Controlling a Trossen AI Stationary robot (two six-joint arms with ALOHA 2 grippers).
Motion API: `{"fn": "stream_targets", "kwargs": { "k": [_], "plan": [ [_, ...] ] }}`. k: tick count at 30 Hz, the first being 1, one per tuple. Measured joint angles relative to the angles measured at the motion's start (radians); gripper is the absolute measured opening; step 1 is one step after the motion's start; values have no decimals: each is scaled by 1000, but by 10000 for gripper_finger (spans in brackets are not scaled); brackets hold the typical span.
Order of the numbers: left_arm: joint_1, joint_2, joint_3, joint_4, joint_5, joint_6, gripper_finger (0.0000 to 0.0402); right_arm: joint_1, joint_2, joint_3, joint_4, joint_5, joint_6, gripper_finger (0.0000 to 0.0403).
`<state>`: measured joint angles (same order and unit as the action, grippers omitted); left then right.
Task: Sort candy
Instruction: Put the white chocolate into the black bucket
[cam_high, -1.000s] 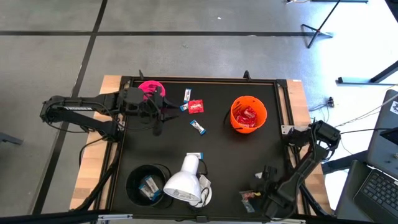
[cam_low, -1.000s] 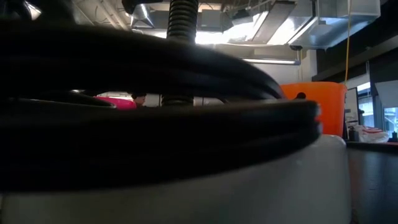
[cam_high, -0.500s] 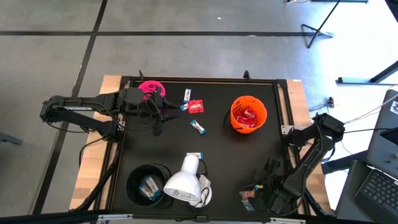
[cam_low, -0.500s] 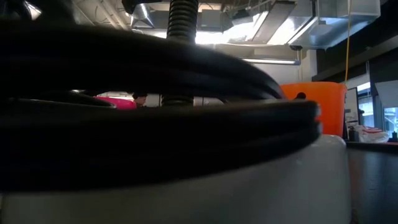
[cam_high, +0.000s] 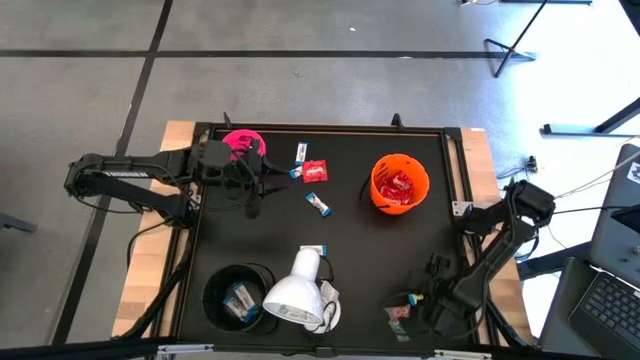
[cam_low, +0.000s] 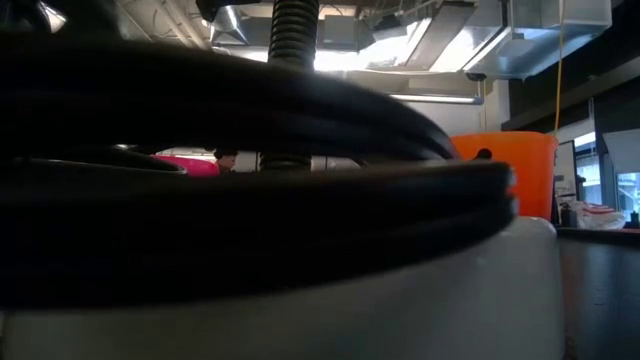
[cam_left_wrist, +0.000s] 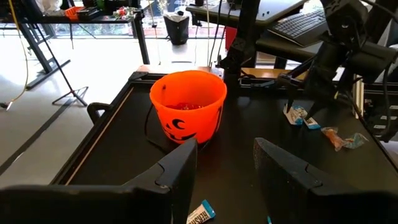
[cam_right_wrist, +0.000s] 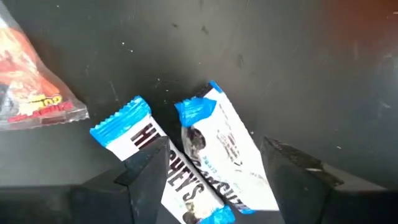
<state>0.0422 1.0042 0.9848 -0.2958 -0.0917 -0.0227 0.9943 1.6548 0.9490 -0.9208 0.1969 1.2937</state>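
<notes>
2 white-and-blue candy bars (cam_right_wrist: 211, 155) lie side by side on the black table (cam_high: 350, 250) between the spread fingers of the right gripper (cam_right_wrist: 214, 180), near the front right corner. Left gripper (cam_left_wrist: 225, 168), fingers apart and empty, hovers beside the pink cup (cam_high: 243, 143).

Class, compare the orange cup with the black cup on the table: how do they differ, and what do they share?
The orange cup holds red packets; the black cup holds a white-and-blue bar. The orange cup stands clear at the far right; the black cup sits near left, against the white lamp head. Both stand upright and open-topped.
</notes>
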Motion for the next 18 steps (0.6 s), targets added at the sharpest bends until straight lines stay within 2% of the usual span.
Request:
{"fn": "stream_targets", "kwargs": {
  "k": [5, 10, 15, 18],
  "plan": [
    [0, 0, 0, -1, 0, 0, 151, 0, -20, -58, 45, -11, 8, 214],
    [0, 0, 0, -1, 0, -1, 151, 0, -50, -119, 104, -16, 18, 134],
    [-8, 0, 0, -2, 0, 0, 151, 0, -85, -124, 102, -16, 35, 53],
    [-13, 0, 0, -1, 0, -1, 151, 0, -125, -123, 105, 3, 37, 18]
  ]
}}
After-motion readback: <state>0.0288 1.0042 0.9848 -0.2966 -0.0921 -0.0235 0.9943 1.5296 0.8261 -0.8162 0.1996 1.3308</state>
